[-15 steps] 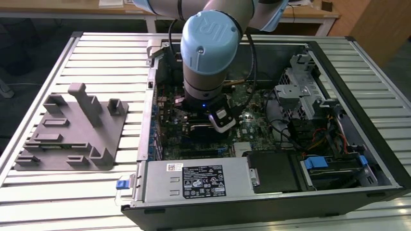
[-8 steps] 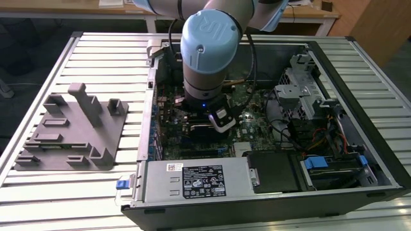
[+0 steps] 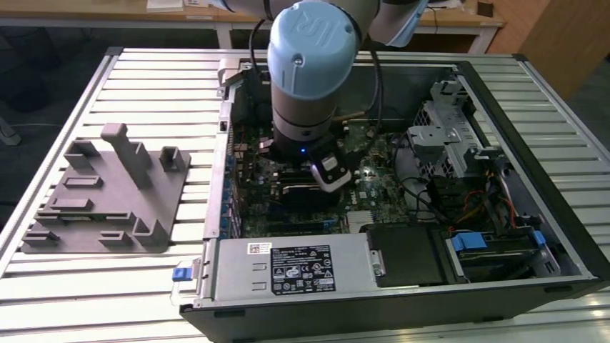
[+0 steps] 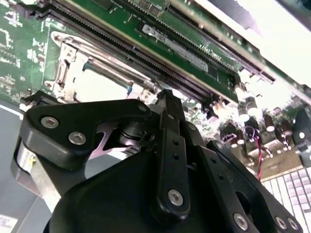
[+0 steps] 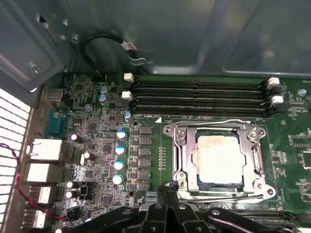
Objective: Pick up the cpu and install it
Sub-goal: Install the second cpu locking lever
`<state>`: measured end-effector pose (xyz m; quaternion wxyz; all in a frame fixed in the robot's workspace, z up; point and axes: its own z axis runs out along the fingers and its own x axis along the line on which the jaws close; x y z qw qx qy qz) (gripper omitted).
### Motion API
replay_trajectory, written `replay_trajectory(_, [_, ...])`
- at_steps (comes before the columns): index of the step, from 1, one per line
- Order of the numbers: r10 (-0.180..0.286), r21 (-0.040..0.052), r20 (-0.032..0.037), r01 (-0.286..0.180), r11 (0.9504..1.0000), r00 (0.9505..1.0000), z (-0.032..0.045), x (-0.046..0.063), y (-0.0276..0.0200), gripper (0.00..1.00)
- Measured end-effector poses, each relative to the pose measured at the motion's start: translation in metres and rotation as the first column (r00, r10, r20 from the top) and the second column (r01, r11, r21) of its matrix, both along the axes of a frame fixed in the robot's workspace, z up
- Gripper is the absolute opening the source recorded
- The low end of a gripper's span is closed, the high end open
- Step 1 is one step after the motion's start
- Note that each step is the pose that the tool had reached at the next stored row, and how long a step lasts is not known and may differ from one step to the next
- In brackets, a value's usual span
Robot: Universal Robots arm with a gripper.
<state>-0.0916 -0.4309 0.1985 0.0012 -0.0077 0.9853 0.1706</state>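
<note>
one slatted worktop (image 3: pixel 114 286) carries one open computer case (image 3: pixel 533 164) and, at the exterior view's left, one grey tray (image 3: pixel 105 207) with upright posts. one arm reaches into the case over one green motherboard (image 5: pixel 97 141). the one cpu (image 5: pixel 218 156) sits in the socket (image 5: pixel 182 160), beside four memory slots (image 5: pixel 199 97). the pincer (image 5: pixel 167 191) is narrow, fingers together, holding nothing, just beside the socket.

Cpu (image 5: pixel 218 158) in socket (image 5: pixel 180 160) on motherboard (image 5: pixel 150 145), inside case (image 3: pixel 533 236).

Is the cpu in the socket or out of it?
In. The cpu lies flat inside the socket frame on the motherboard, with the hand just beside it.
</note>
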Motion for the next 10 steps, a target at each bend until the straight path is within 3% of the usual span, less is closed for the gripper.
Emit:
replay_trajectory(6, [-0.001, -0.0027, 0.0, 0.001, 1.0, 1.0, 0.0142, 0.0, 0.0, 0.11])
replay_trajectory(10, [-0.006, -0.0257, 0.0001, 0.006, 0.9997, 1.0, 0.0212, 0.0, 0.0001, 0.11])
